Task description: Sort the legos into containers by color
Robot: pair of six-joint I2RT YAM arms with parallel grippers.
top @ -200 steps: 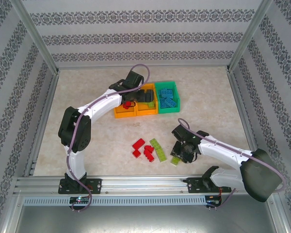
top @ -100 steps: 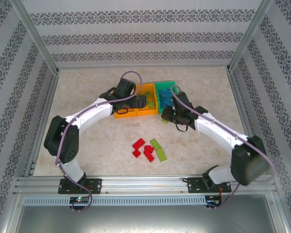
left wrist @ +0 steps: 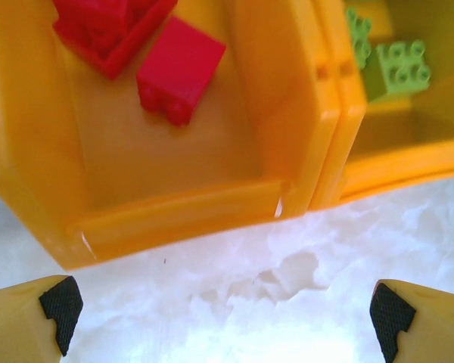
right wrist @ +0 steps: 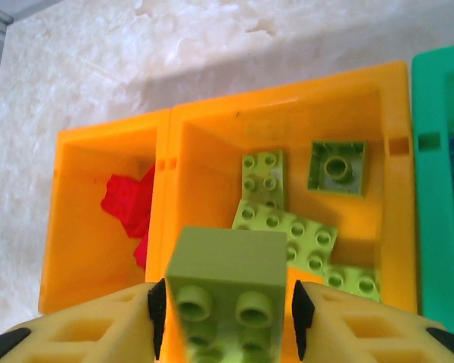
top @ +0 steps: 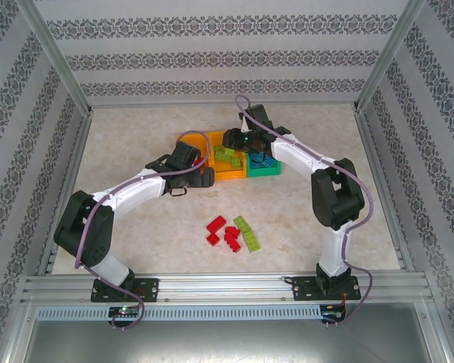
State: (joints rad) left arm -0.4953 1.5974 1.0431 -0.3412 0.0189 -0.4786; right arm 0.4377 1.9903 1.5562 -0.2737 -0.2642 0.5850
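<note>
While the right gripper [right wrist: 228, 318] is opening to let it go, a lime green brick [right wrist: 227, 287] is over the middle orange bin [right wrist: 287, 106], its studded face turning toward the wrist camera. That bin is holding several more lime bricks [right wrist: 287, 227]. The left orange bin [right wrist: 83, 204] is holding red bricks [right wrist: 129, 208], and the green bin [right wrist: 439, 189] is holding blue bricks [top: 263, 160]. The left gripper [left wrist: 227, 318] is hovering wide open over the counter [top: 325, 219], just in front of the left orange bin.

the right tool [right wrist: 227, 318] has carried a lime brick [right wrist: 227, 265] above the middle bin [right wrist: 287, 89], and the left tool [left wrist: 219, 310] has withdrawn from the left bin [left wrist: 174, 215].
</note>
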